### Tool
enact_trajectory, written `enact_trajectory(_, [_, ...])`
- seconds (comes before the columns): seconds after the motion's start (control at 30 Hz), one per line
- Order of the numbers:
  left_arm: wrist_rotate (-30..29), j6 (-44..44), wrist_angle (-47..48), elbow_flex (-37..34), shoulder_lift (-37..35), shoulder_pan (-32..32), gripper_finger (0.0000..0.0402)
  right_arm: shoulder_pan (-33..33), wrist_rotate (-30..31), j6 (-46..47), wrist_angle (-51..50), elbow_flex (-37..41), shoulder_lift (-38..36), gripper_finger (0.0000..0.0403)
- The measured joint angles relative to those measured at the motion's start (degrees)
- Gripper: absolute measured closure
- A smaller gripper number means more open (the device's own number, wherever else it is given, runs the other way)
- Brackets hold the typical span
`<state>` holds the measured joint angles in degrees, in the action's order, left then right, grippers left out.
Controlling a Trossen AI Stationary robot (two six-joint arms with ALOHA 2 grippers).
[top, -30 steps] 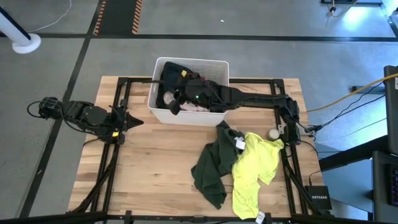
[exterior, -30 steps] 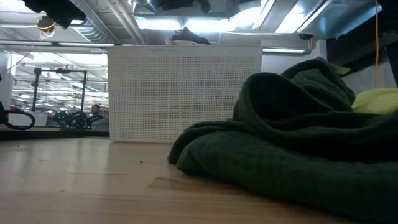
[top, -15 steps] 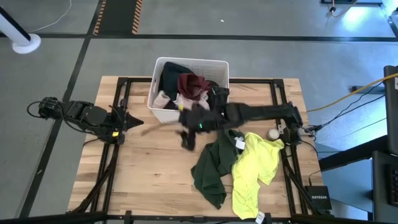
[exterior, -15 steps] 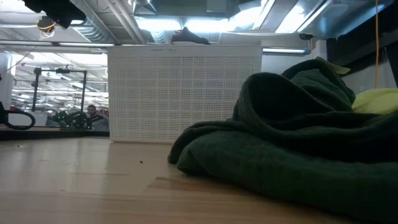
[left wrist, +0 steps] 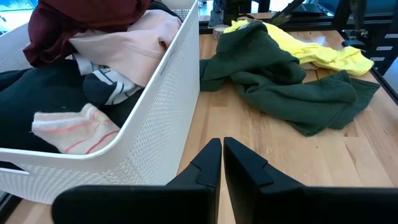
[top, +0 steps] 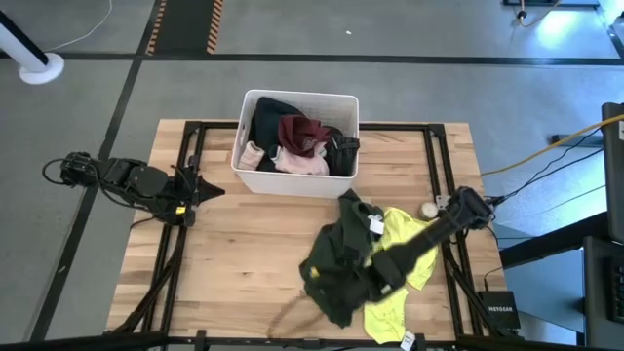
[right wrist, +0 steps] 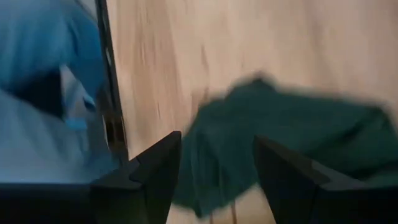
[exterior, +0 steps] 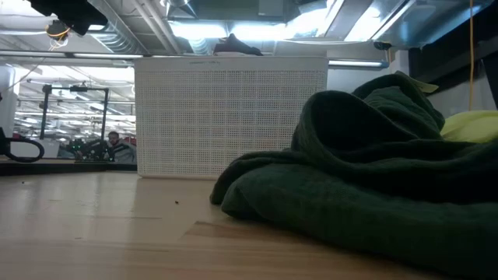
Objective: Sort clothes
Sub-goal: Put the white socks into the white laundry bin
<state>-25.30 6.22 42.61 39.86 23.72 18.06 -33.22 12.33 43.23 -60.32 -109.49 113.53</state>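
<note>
High view, looking straight down: the right end effector [top: 382, 276] is hanging over the near right part of the bench [top: 244, 244], directly above the spot where two loose garments meet. Its fingers are parted and holding nothing; the right wrist view is showing the two dark fingers [right wrist: 155, 171] spread wide with dark green cloth filling the gap below them.

That cloth is the dark green garment [top: 336, 258], which is lying crumpled on the bench just under and to the left of the right end effector, its long axis running from the near edge back toward the far edge. The neon yellow garment [top: 405, 263] is lying beside it on the right, overlapping it, stretched along the same line, with a white tag [top: 375, 225] showing where they meet. Judging from this, the green garment is the nearer target, almost straight down from the open fingers.

Farther back, the white bin [top: 295, 141] is sitting at the middle of the far edge, holding maroon [top: 302, 132], pale pink [top: 297, 161] and black clothes [top: 268, 117].

At the left edge, well apart from the loose garments, the left end effector [top: 200, 190] is waiting with its fingers pressed together and empty. The right arm is clearly the nearer one.
</note>
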Motion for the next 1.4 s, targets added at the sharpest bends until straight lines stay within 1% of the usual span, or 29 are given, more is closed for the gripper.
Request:
enact_trajectory(0.13, [0.00, 0.00, 0.01, 0.00, 0.01, 0.02, 0.0389, -4.18, 1.21, 4.31, 0.99, 6.98, 0.01, 0.0185])
enact_trajectory(0.23, [0.01, 0.00, 0.01, 0.00, 0.01, 0.01, 0.0389, -6.13, 0.29, 7.21, 2.08, 12.35, 0.05, 0.0185])
enact_trajectory(0.4, [0.02, -0.22, 0.02, 0.00, 0.00, 0.02, 0.0389, -7.81, 0.00, 7.97, 7.21, 19.46, 0.08, 0.0185])
enact_trajectory(0.5, [0.02, -0.23, 0.02, 0.00, 0.00, 0.01, 0.0389, -7.62, -2.29, 7.97, 8.62, 22.89, 0.08, 0.0185])
enact_trajectory(0.6, [0.02, -0.24, 0.02, 0.00, -0.01, 0.02, 0.0389, -7.59, -5.76, 8.01, 7.07, 25.51, 0.08, 0.0185])
enact_trajectory(0.67, [0.02, -0.22, 0.02, 0.00, -0.01, 0.02, 0.0389, -7.62, -7.53, 8.90, 4.13, 26.21, 0.08, 0.0185])
enact_trajectory(0.77, [0.01, -0.24, 0.01, 0.00, -0.01, 0.01, 0.0389, -7.62, -10.48, 12.38, -3.88, 25.72, 0.08, 0.0185])
enact_trajectory(0.87, [0.02, -0.24, 0.00, 0.00, 0.01, 0.02, 0.0389, -7.75, -11.97, 15.14, -11.64, 24.06, 0.08, 0.0185])
enact_trajectory(0.93, [0.02, -0.24, 0.00, 0.00, -0.01, 0.02, 0.0389, -8.41, -11.91, 15.50, -14.92, 23.12, 0.08, 0.0185])
enact_trajectory(1.07, [0.02, -0.24, 0.01, 0.00, -0.01, 0.02, 0.0389, -9.27, -12.70, 15.82, -18.94, 22.72, 0.03, 0.0185])
enact_trajectory(1.23, [0.02, -0.24, 0.00, 0.00, -0.01, 0.02, 0.0389, -10.54, -14.28, 21.02, -24.11, 22.73, 0.03, 0.0185])
enact_trajectory(1.33, [0.02, -0.24, 0.00, 0.00, 0.00, 0.02, 0.0389, -10.86, -15.95, 22.51, -24.46, 22.73, 0.03, 0.0185])
enact_trajectory(1.4, [0.02, -0.24, 0.01, 0.00, 0.00, 0.01, 0.0389, -11.05, -17.03, 22.74, -22.90, 22.66, 0.03, 0.0185])
